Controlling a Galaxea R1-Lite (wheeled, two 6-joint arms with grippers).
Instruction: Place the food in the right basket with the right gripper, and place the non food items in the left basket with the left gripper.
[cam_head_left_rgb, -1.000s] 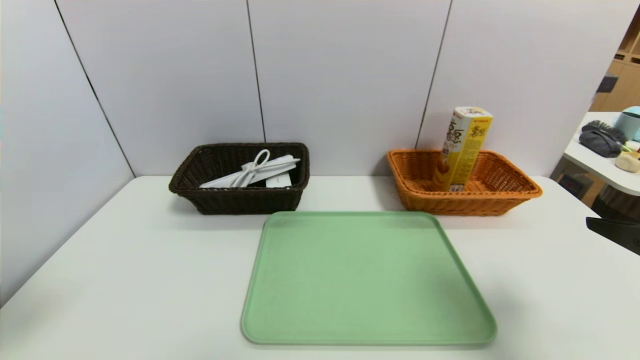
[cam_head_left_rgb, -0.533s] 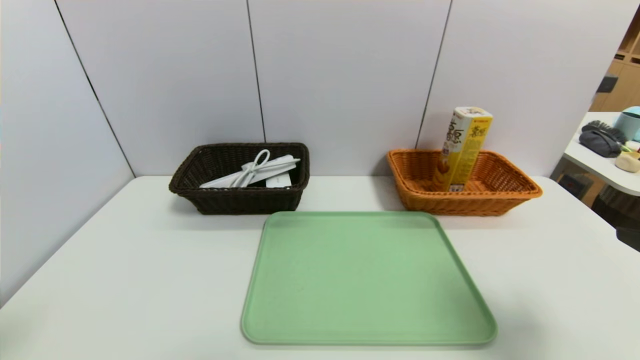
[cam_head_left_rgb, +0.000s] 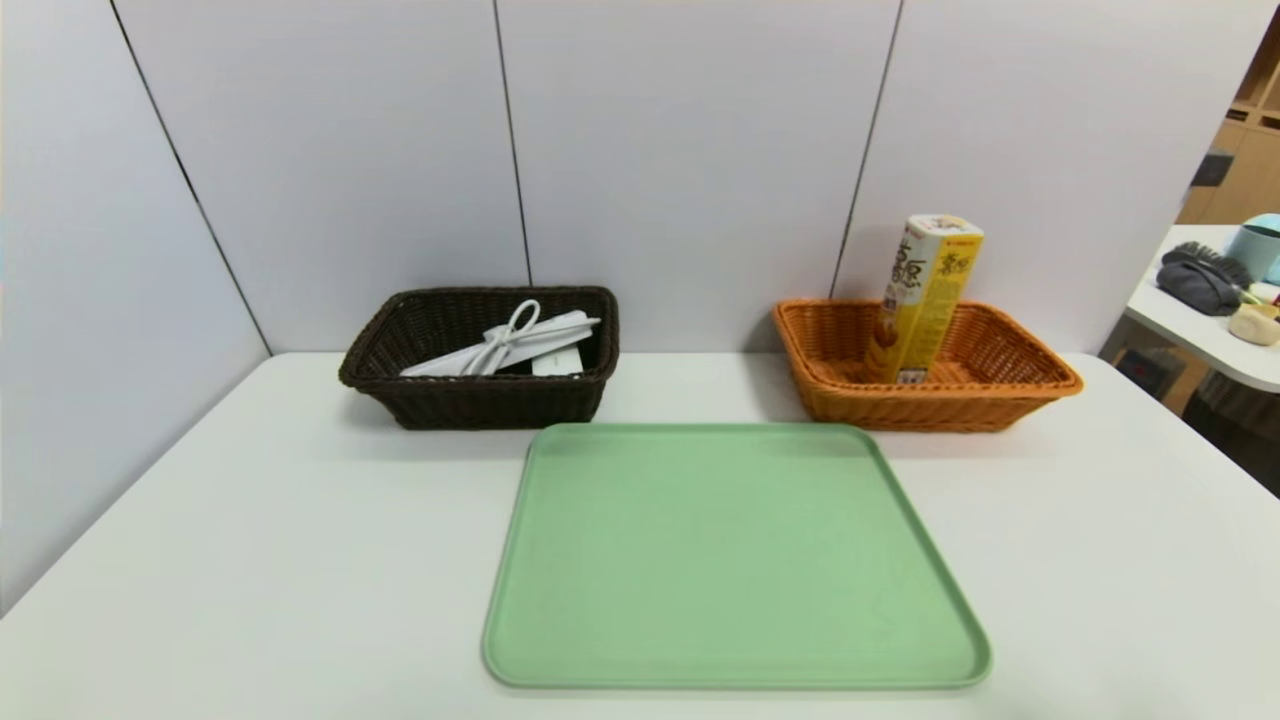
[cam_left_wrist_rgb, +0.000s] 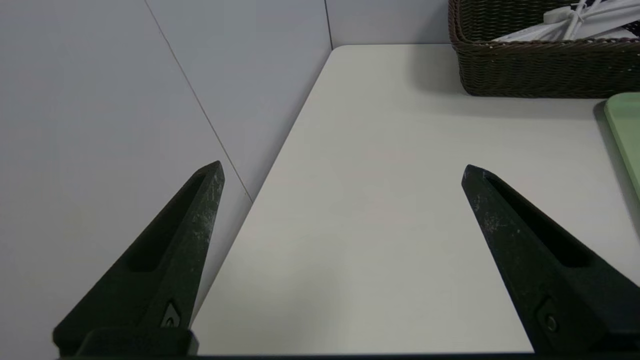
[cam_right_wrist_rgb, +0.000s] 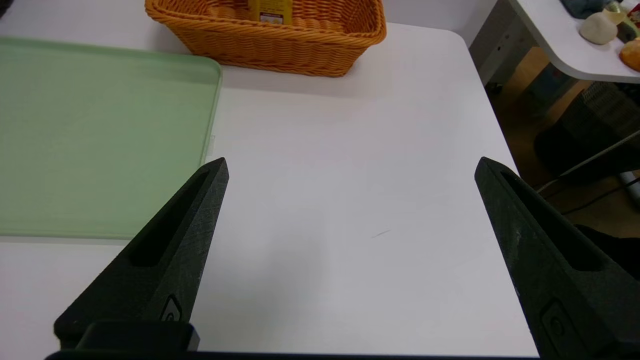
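The yellow and cream snack carton (cam_head_left_rgb: 925, 300) stands upright, slightly tilted, inside the orange wicker basket (cam_head_left_rgb: 1010, 395) at the back right; its foot (cam_right_wrist_rgb: 271, 10) shows in the right wrist view inside that basket (cam_right_wrist_rgb: 280, 42). The white power strip (cam_head_left_rgb: 500, 348) with its looped cord and a small white device (cam_head_left_rgb: 557, 362) lie in the dark brown basket (cam_head_left_rgb: 470, 405); the left wrist view also shows this basket (cam_left_wrist_rgb: 540, 75). My left gripper (cam_left_wrist_rgb: 342, 170) hangs open over bare table near the left wall. My right gripper (cam_right_wrist_rgb: 351, 165) hangs open over bare table right of the tray. Neither gripper shows in the head view.
A pale green tray (cam_head_left_rgb: 735, 560), with nothing on it, lies in the middle of the white table (cam_head_left_rgb: 250, 520) in front of both baskets. Wall panels close the back and left. A second table (cam_head_left_rgb: 1215, 330) with oddments stands beyond the right edge.
The dark tip of my right arm, at the head view's right edge a second ago, has slid out of that view. Baskets and their contents have not moved.
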